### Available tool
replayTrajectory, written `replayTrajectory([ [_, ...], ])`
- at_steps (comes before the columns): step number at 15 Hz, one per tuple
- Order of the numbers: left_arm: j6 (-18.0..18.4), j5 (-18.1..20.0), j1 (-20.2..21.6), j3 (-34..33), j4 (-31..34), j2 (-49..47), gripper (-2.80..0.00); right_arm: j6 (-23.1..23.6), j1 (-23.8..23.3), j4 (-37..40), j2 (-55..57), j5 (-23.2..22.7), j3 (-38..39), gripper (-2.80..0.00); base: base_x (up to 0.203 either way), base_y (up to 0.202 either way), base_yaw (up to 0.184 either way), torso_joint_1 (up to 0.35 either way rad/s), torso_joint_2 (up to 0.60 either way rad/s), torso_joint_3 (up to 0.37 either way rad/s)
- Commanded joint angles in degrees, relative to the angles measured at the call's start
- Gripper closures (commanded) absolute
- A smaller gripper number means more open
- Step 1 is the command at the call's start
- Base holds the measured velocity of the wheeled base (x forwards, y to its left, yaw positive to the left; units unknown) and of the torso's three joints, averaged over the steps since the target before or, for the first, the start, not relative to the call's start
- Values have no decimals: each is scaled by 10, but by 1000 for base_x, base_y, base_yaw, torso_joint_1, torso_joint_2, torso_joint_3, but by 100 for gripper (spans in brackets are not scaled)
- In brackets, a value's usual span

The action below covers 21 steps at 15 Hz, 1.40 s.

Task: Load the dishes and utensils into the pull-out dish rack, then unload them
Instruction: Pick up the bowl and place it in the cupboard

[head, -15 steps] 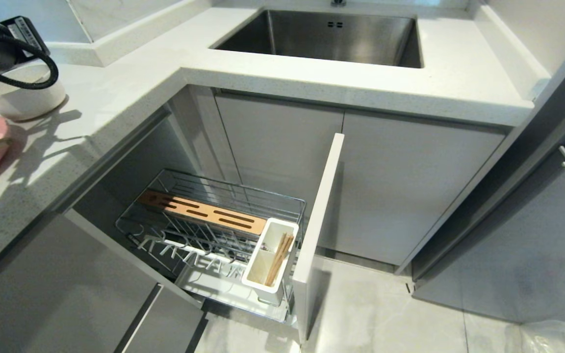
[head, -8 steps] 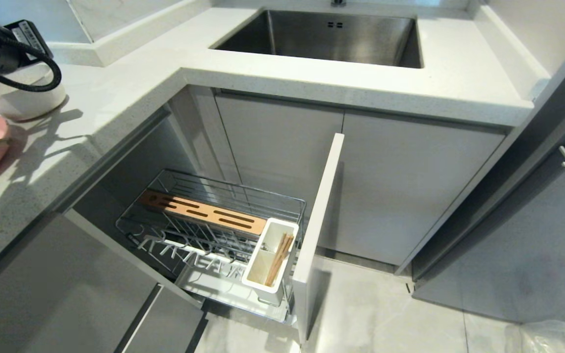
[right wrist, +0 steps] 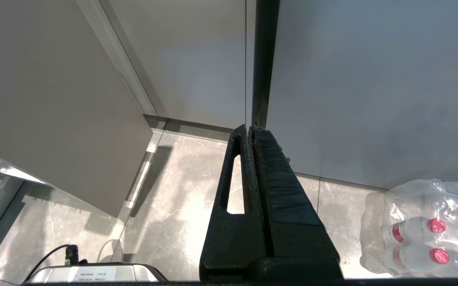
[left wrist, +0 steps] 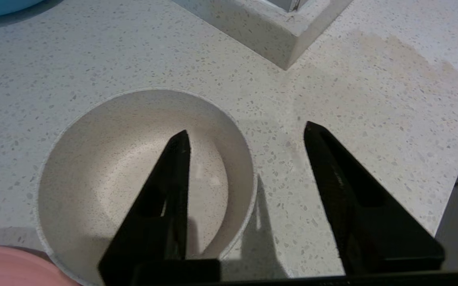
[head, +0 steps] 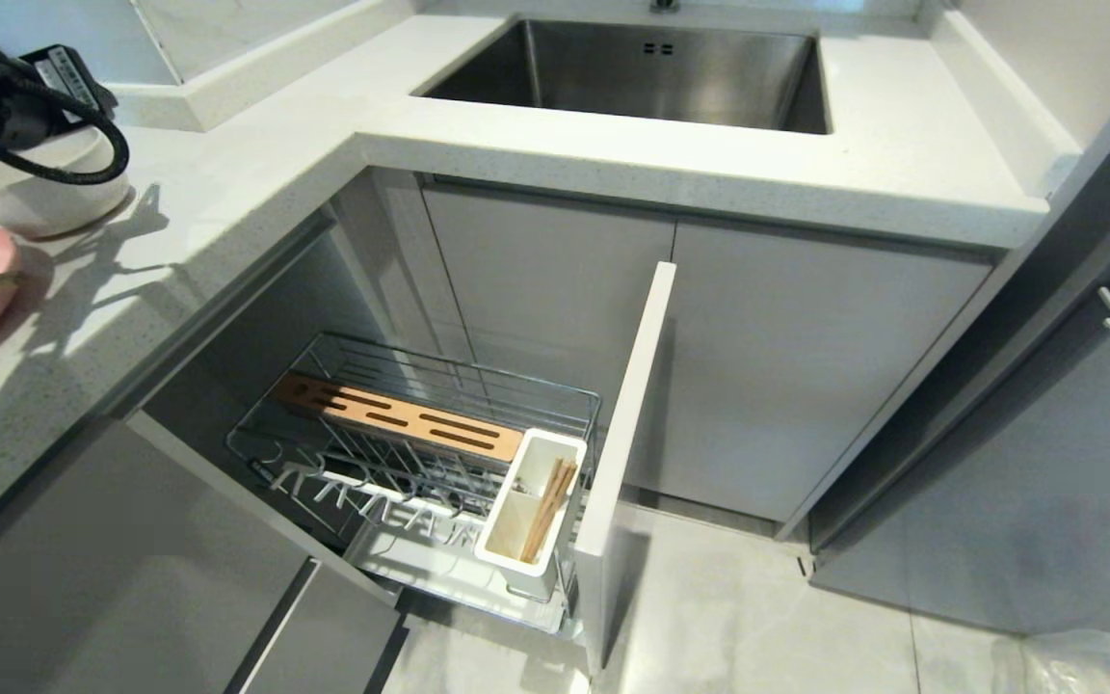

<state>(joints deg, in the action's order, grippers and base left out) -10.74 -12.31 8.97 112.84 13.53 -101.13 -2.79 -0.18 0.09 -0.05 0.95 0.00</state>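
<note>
The chopsticks [head: 548,510] stand in the white caddy [head: 528,521] of the pulled-out dish rack [head: 401,453]. On the worktop [head: 227,183], the left pincer [left wrist: 247,137] is spread apart across the cream bowl's [left wrist: 94,167] rim. The right pincer [right wrist: 251,133] is pressed together.

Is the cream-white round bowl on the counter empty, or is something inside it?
Empty: the left wrist view shows the cream-white round bowl's bare inside. One finger of the open left gripper hangs over it.

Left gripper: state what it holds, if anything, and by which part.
Nothing. The left gripper is open above the cream-white bowl, one finger over the bowl's inside, the other over the countertop, straddling the rim without gripping it.
</note>
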Motion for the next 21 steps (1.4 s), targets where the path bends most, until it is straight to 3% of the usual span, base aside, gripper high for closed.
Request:
replayTrajectory([
  [1,-1,-1,1,0,1,1,-280,0,0,0,0,0,1,0,0,0,0,0,0,0],
  [13,-31,0,14,0,3,-26,-280,0,0,0,0,0,1,0,0,0,0,0,0,0],
  [21,-45,24,21,0,22,-32,-280,0,0,0,0,0,1,0,0,0,0,0,0,0],
])
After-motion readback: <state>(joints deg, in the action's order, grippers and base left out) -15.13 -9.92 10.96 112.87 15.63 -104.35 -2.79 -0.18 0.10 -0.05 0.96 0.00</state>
